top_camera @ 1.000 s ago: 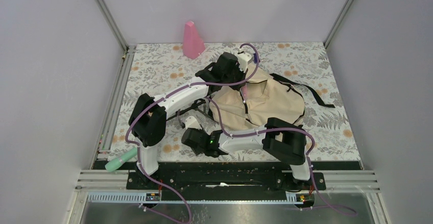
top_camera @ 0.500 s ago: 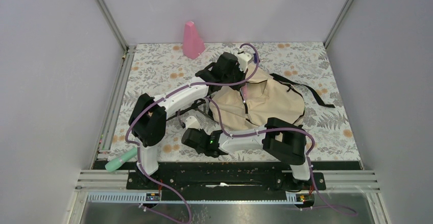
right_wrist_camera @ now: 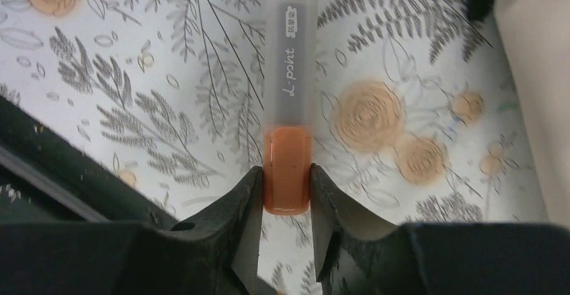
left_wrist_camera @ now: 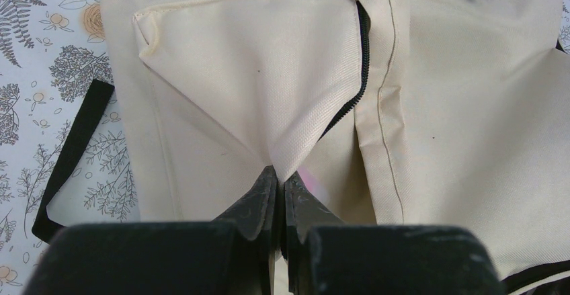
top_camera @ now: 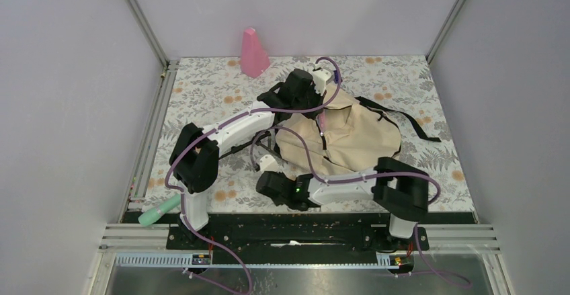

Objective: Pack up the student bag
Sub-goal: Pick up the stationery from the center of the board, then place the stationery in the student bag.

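From above, the student bag (top_camera: 349, 137) is lying slumped and creased on the flowered worktop (top_camera: 208, 90), a little right of centre, so it is probably handling as soft, light cloth. The left wrist view is showing the left gripper (left_wrist_camera: 281, 177), its jaws pressed together on a fold of the bag beside the black zipper (left_wrist_camera: 363, 46); such a seam seems the best hold. In the right wrist view, the right gripper (right_wrist_camera: 287, 187) is clamping the orange end of a frosted pen (right_wrist_camera: 290, 60), which is likely stiff, light and perhaps slippery.

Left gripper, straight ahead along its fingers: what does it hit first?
The beige fabric student bag. The left gripper is shut on a pinched fold of it, and more bag panel, with its black zipper, lies directly ahead.
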